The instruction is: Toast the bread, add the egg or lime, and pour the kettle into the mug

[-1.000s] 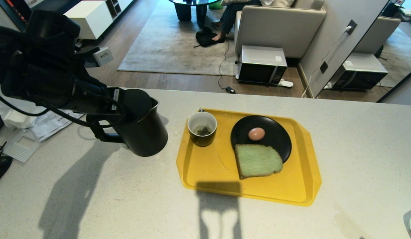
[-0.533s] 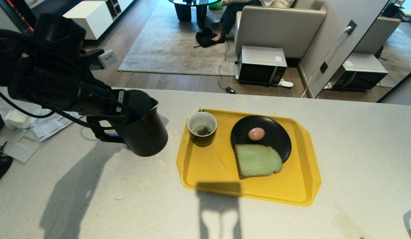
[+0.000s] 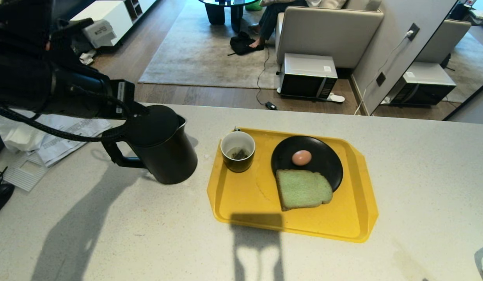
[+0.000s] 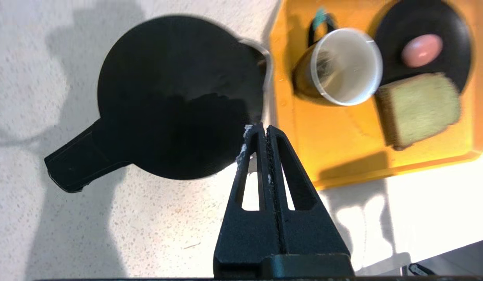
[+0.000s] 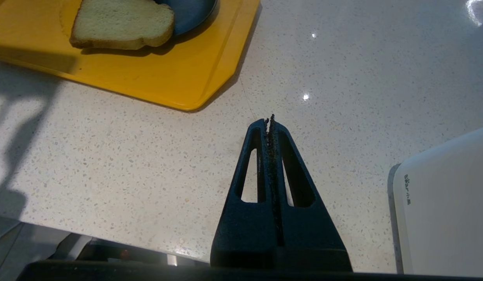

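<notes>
L tool (image 4: 263, 128) hung clenched, empty, over kettle (image 3: 159, 144) w/ handle ungripped; careless descent could've knocked it toward mug (image 3: 237, 151).

Black kettle (image 3: 159, 146) on a speckled off-white counter (image 3: 109, 234). Yellow tray (image 3: 343, 222) carries pale green bread (image 3: 302, 189), a tan egg (image 3: 301, 157), a black plate (image 3: 323, 156) and a white-lined black mug (image 3: 237, 151).

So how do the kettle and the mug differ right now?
The kettle stands on the bare counter; the mug sits on the yellow tray. The kettle is far taller and wider than the mug. The kettle's lid is closed, while the mug is open-topped, white inside, with a tea bag at the bottom. Both are upright, black outside, and ungripped.
</notes>
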Available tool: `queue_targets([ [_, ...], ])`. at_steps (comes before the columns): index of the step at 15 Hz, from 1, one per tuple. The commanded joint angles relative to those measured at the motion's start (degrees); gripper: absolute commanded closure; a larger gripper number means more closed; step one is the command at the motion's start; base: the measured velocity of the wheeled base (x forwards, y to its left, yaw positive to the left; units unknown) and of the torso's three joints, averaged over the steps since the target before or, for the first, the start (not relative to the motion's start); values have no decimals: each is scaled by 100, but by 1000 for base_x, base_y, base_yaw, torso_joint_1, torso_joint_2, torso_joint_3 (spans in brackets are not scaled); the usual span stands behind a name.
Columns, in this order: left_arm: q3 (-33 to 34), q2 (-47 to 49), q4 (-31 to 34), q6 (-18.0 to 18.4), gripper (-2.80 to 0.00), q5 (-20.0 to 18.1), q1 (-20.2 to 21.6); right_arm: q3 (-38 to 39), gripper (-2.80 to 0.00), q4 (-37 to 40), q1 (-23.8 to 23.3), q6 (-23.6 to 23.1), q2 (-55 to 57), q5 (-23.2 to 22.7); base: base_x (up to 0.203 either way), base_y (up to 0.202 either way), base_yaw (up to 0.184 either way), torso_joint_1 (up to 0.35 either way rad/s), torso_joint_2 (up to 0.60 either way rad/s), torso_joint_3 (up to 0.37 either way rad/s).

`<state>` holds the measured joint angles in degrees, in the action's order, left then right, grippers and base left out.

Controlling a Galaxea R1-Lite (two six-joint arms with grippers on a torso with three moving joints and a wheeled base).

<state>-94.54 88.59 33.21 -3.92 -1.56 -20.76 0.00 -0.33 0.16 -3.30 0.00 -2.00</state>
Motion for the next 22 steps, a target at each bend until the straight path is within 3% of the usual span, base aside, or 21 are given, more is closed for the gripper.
queue_targets([
  [1,20,-381,-112,54,0,-24,-183,9,0,-2,2,-4,0,-2,0,0,0,0,0,0],
  [4,61,-388,-734,510,0,-43,-524,9,0,-2,2,-4,9,-2,0,0,0,0,0,0],
  [8,182,-432,-1531,1040,0,-48,-1311,9,0,-2,2,-4,0,-2,0,0,0,0,0,0],
  [12,1242,-1288,-1987,1616,0,-7,-1533,9,0,-2,2,-4,0,-2,0,0,0,0,0,0],
  [15,2916,-2469,-2769,1877,0,60,-1149,9,0,-2,2,-4,9,-2,0,0,0,0,0,0],
  [19,5206,-4460,-3937,2271,0,204,184,9,0,-2,2,-4,8,-1,0,0,0,0,0,0],
  [22,6567,-5736,-4233,2510,0,220,989,9,0,-2,2,-4,0,-2,0,0,0,0,0,0],
])
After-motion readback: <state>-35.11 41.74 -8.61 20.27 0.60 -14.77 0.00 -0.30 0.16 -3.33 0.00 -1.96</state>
